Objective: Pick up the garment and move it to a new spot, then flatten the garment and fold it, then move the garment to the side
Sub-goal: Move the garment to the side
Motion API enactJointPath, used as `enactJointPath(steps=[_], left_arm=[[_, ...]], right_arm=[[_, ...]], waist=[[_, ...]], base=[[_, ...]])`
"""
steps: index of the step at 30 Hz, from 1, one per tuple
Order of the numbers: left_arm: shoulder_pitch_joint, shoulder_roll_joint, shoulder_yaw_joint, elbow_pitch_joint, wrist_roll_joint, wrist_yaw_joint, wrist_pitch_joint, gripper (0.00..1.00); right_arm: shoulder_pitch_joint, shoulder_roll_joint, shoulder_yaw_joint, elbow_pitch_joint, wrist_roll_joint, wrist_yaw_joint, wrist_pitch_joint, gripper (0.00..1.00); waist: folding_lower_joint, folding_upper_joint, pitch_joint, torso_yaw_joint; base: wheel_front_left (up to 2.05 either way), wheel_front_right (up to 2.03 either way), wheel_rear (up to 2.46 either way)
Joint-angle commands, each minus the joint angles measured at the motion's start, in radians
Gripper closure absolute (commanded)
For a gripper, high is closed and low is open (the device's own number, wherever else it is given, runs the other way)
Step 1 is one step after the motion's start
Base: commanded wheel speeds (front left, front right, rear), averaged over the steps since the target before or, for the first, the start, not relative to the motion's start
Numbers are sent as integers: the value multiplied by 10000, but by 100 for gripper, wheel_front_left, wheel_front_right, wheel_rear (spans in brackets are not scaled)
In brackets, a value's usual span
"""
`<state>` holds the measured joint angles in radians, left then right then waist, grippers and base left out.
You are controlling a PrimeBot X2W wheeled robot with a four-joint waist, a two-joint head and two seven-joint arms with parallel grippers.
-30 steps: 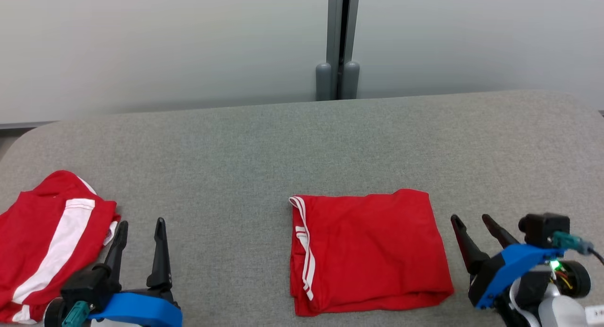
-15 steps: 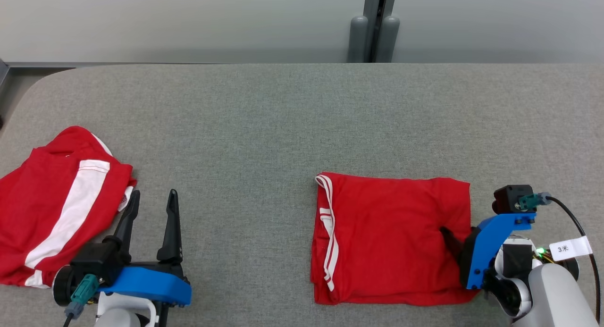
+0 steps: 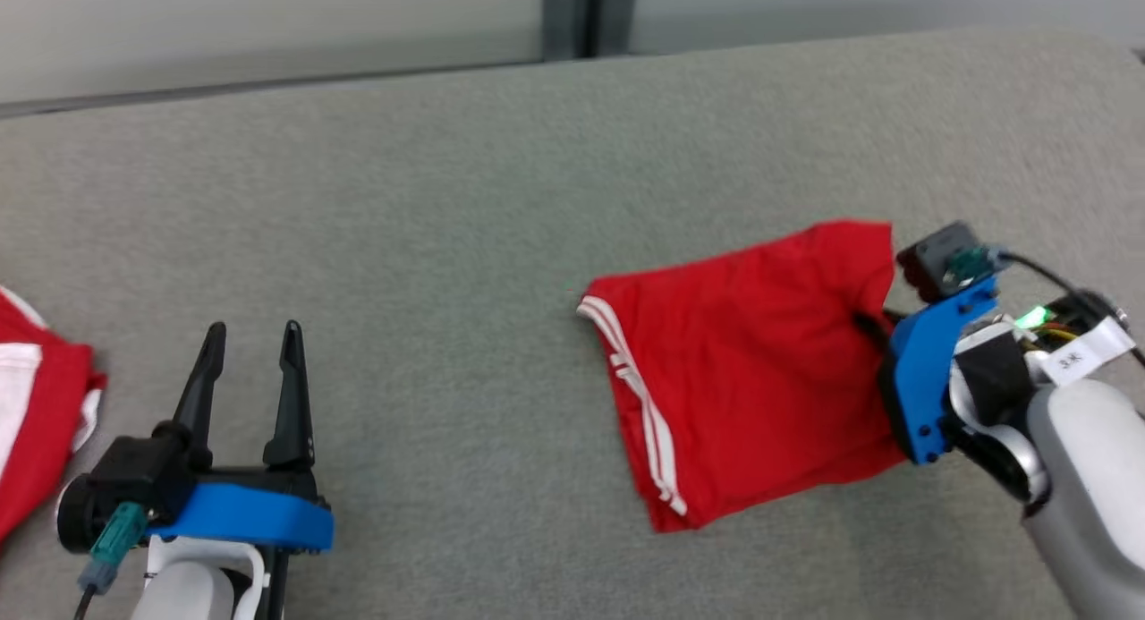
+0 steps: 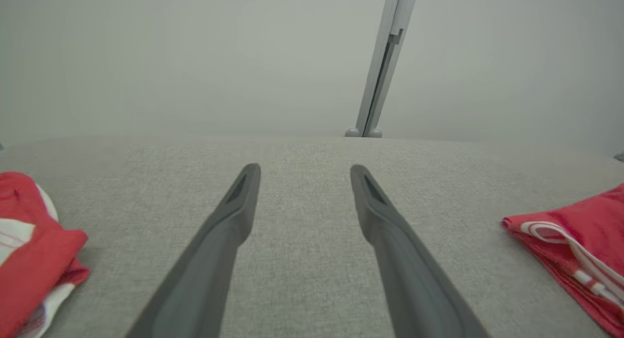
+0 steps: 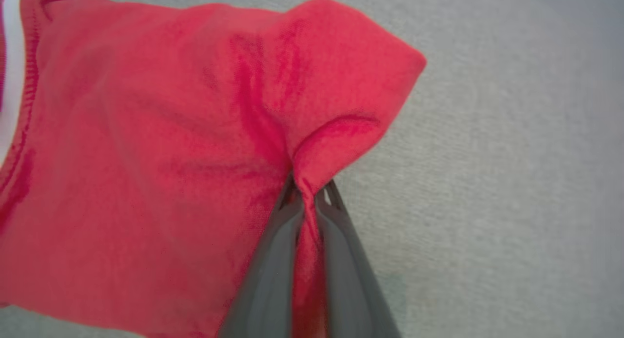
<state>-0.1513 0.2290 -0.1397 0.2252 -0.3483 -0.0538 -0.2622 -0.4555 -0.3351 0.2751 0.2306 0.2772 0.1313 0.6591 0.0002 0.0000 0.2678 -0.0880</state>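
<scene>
Head view. A folded red garment (image 3: 751,369), with white stripes along its left edge, lies skewed on the right half of the grey fabric-covered table (image 3: 447,199). The right end effector (image 3: 869,323) is clamped narrow on a pinch of cloth at the garment's right edge. In the right wrist view, the fabric bunches between the two fingers (image 5: 278,240) and puckers toward them. The left end effector (image 3: 250,334) stands spread wide at the lower left, holding nothing, over bare table. A second red-and-white garment (image 3: 36,414) lies at the table's far left, well apart from the first.
</scene>
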Motion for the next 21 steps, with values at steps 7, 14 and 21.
enactJointPath(steps=[7, 14, 21], left_arm=[[-611, 484, 199, -812, 245, 101, 64, 0], [-1080, 983, 96, -1586, 495, 53, 661, 0], [-1085, 1445, 117, -2263, 546, -19, 1096, 0]], right_arm=[[-2264, -2522, 1389, 452, 471, -6, -1177, 100], [-3485, -3093, 1339, 1845, 573, -10, -2931, 100], [-4135, -2978, 1129, 3329, 847, -4, -4546, 100]], waist=[[-2, 0, 1111, -1849], [-2, 0, 2037, -2584], [-2, 0, 2564, -2702]], base=[[0, 0, 0], [0, 0, 0], [0, 0, 0]])
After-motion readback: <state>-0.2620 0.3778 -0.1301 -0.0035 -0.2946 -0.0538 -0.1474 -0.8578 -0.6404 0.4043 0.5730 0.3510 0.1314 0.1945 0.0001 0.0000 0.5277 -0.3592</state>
